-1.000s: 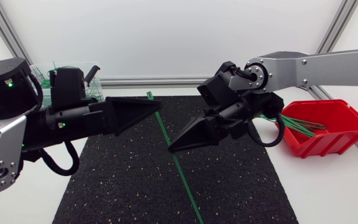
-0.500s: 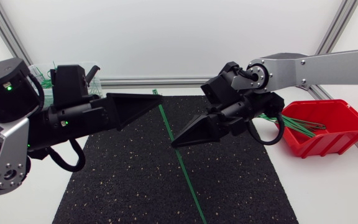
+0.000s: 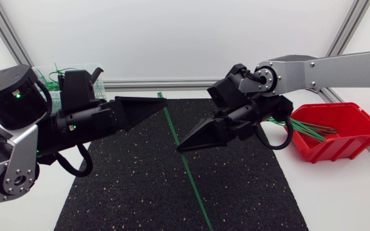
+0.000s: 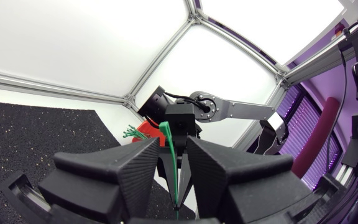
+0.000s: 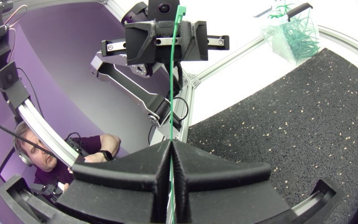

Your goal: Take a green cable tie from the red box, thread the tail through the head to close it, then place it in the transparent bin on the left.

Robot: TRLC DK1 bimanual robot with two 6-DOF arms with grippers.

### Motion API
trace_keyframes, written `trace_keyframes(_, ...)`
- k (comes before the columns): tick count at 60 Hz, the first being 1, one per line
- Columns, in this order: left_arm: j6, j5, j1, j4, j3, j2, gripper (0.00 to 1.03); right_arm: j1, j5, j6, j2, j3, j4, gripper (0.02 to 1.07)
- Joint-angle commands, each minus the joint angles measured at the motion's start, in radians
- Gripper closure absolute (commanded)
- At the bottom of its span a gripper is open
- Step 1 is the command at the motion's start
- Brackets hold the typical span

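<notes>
The right gripper (image 3: 181,147) is pinched fully closed on the green cable tie (image 3: 191,179) partway along its strap. It holds the thin, smooth plastic strip straight above the speckled black rubber mat (image 3: 127,186), well apart from the red box (image 3: 339,131), likely to present the upper end to the other arm. The left gripper (image 3: 163,103) has its 2 broad, matte wedge fingers parted with that end in the gap, apparently untouched and probably about to be clamped for threading; the transparent bin (image 3: 55,78) behind it holds a tangle of green ties.
</notes>
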Motion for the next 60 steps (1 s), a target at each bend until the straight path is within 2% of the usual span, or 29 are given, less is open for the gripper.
trace_keyframes(1, -0.026, 0.001, -0.006, 0.020, -0.025, 0.009, 0.72, -0.009, -0.005, 0.014, 0.011, 0.013, 0.005, 1.01)
trace_keyframes(4, -0.025, 0.001, -0.006, 0.020, -0.025, 0.012, 0.73, -0.011, -0.005, 0.014, 0.011, 0.013, 0.007, 1.01)
trace_keyframes(8, -0.026, 0.001, -0.006, 0.020, -0.028, 0.012, 0.83, -0.012, -0.005, 0.014, 0.011, 0.013, 0.007, 1.01)
trace_keyframes(36, -0.025, -0.002, -0.026, 0.020, -0.029, 0.018, 0.84, -0.012, -0.005, 0.014, 0.005, 0.009, 0.012, 1.01)
trace_keyframes(39, -0.025, -0.010, -0.026, 0.021, -0.029, 0.018, 0.92, -0.014, -0.005, 0.014, 0.005, 0.007, 0.012, 1.01)
trace_keyframes(60, -0.028, -0.024, -0.026, 0.021, -0.029, 0.021, 0.93, -0.017, -0.005, 0.014, -0.006, -0.002, 0.016, 1.01)
